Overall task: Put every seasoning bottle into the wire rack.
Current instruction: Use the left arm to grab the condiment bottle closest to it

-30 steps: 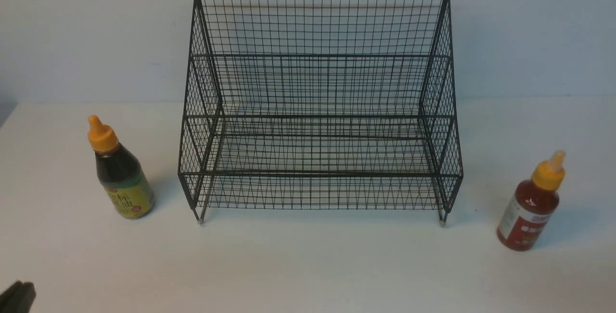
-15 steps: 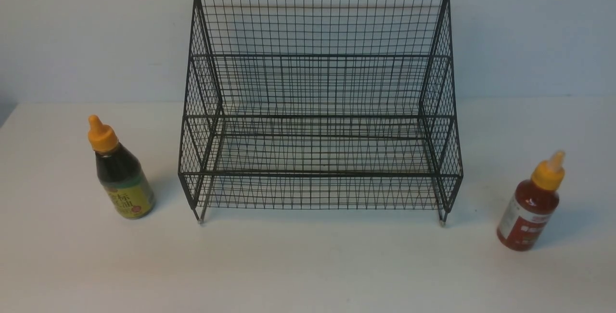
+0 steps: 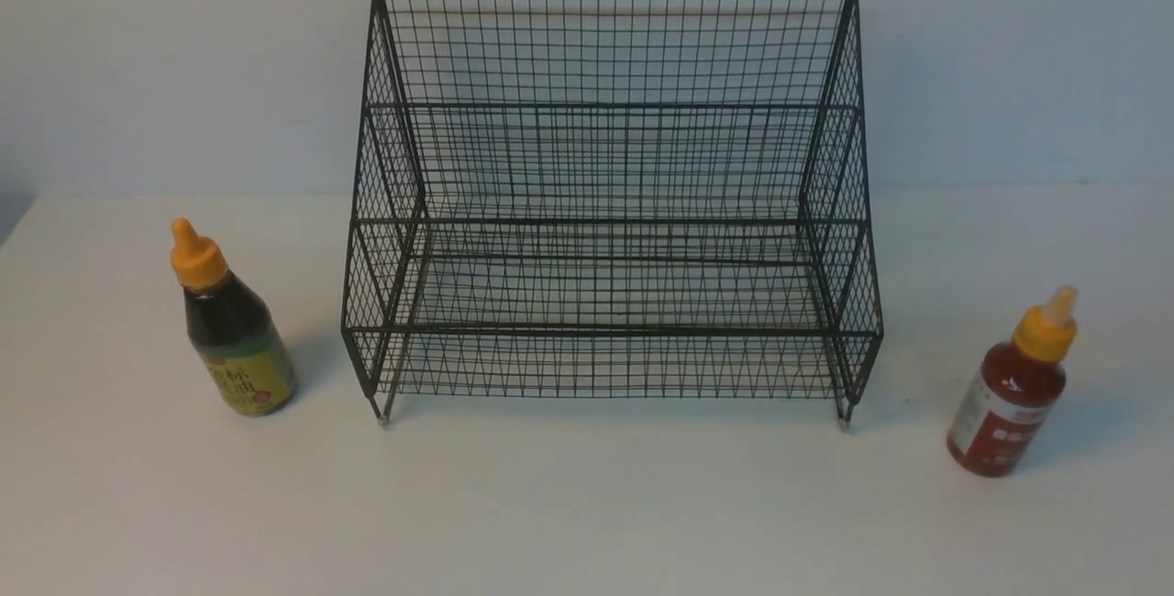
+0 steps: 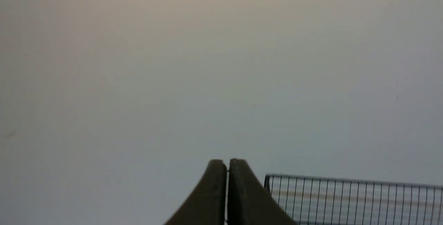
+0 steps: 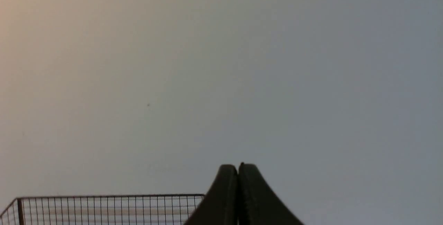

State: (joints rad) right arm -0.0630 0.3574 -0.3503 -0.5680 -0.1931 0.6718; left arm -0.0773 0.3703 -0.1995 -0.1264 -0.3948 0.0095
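Jaws clenched on both sides w/ nothing between: left gripper (image 4: 226,163) & right gripper (image 5: 238,166) each show fingertips pressed together, facing a pale wall (image 4: 138,62), w/ the top edge of the wire rack (image 3: 605,330) in view just beside them. Dark bottle (image 3: 237,339) stands upright on the white table (image 3: 587,513) left of the rack, near its front-left foot but apart. Red bottle (image 3: 1009,403) stands right of the rack, farther off its front-right corner, white label side toward the rack; both are outside it, orange-yellow caps on.
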